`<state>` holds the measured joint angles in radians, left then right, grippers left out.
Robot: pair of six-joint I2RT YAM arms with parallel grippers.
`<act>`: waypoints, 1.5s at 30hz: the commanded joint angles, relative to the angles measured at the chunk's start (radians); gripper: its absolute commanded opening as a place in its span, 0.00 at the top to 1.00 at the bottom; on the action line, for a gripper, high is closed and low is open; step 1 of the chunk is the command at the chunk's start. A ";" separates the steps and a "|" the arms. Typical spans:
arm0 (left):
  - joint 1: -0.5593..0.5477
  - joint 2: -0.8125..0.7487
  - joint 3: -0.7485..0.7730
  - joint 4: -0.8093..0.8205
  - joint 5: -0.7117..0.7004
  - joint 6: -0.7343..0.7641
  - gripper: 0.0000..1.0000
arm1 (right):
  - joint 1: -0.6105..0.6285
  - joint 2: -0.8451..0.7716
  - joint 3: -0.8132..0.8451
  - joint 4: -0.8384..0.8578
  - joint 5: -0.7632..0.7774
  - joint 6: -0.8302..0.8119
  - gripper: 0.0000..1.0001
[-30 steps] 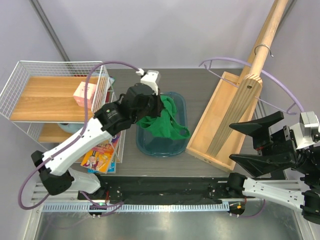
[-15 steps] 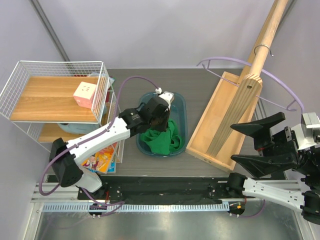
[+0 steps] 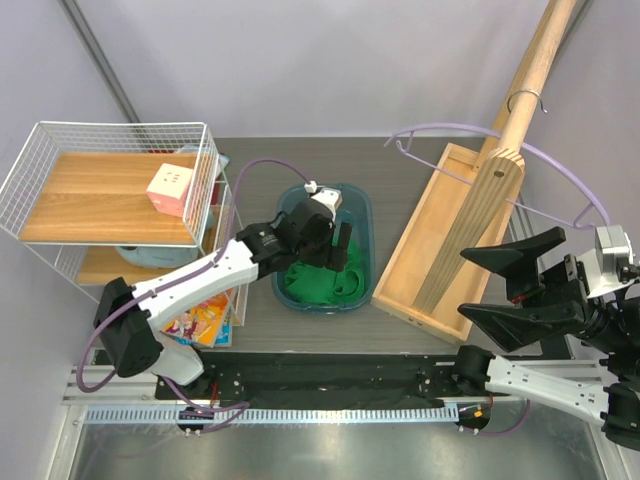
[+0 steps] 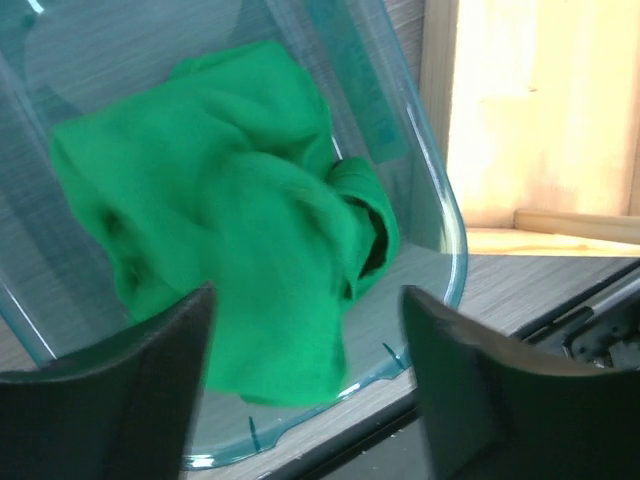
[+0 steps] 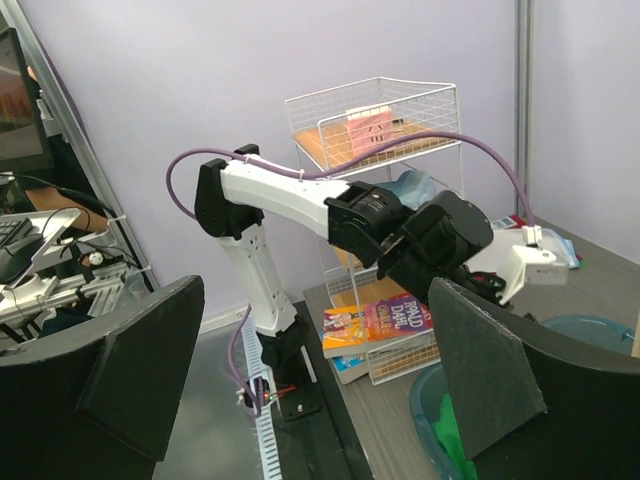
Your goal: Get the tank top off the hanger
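The tank top (image 3: 325,281) lies crumpled in the blue bin (image 3: 363,216) at mid-table, off the hanger (image 3: 445,126), which hangs by its hook on the wooden pole (image 3: 520,90) at the far right. The left gripper (image 3: 335,246) hovers just above the cloth, fingers spread and gripping nothing. The right gripper (image 3: 466,285) at the near right is also spread wide and holds nothing.

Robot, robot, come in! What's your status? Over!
Left fingers open above tank top, crumpled in blue tub. Right fingers open, empty. Hanger bare on wooden pole. Nothing in the way.
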<state>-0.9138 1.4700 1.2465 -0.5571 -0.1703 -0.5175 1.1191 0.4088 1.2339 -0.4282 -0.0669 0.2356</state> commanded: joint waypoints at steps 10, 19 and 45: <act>-0.008 -0.252 0.045 -0.030 0.081 -0.030 0.00 | -0.002 -0.021 -0.112 0.092 -0.017 0.060 0.00; -0.008 -0.505 -0.031 0.025 0.331 -0.078 0.00 | -0.002 0.041 -0.201 0.253 -0.119 0.131 0.00; -0.008 -1.162 -0.694 0.347 0.612 -0.252 0.00 | -0.002 0.002 -0.764 0.420 0.179 0.587 0.00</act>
<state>-0.9272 0.3454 0.6147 -0.2016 0.4438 -0.6586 1.1187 0.4580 0.5491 -0.0906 0.0498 0.7166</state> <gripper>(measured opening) 0.996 0.996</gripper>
